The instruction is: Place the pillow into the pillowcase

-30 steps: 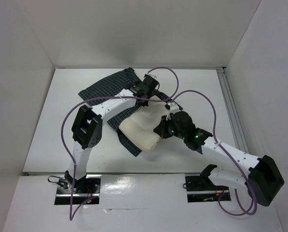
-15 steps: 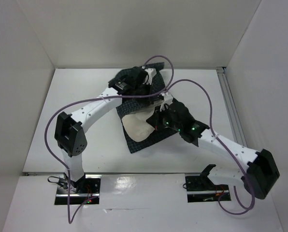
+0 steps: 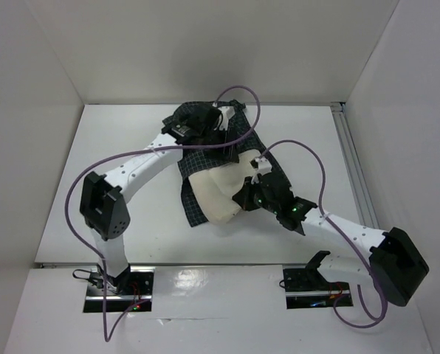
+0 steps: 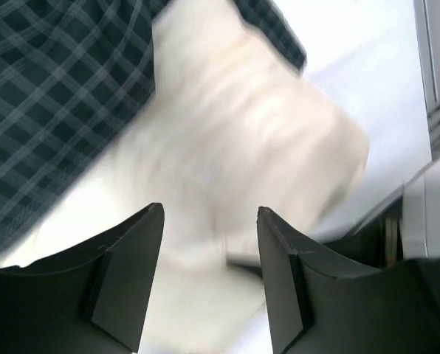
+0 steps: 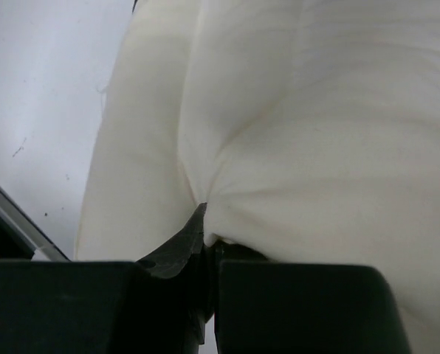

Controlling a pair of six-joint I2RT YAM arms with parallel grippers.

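Lying near the middle of the bench (image 3: 102,147), the pillow (image 3: 218,195) has its far end covered by the checked pillowcase (image 3: 205,155) and its near end bare. The right gripper (image 5: 205,221) is clamped on a fold of the pillow. The left gripper (image 4: 209,221) hovers above pillow and pillowcase, jaws apart, holding nothing.

The pillow (image 3: 218,198) is soft cream cloth, matt, with faint stitched ridges and creases. Over the pillow's far end the pillowcase (image 3: 209,157) is thin, limp woven cloth, dark with a fine white check, also matt. Under the pillow the table (image 3: 117,147) looks smooth, white and faintly shiny. Above the pillow the fingers (image 4: 128,273) of the left gripper (image 4: 210,214) are smooth matt black plastic
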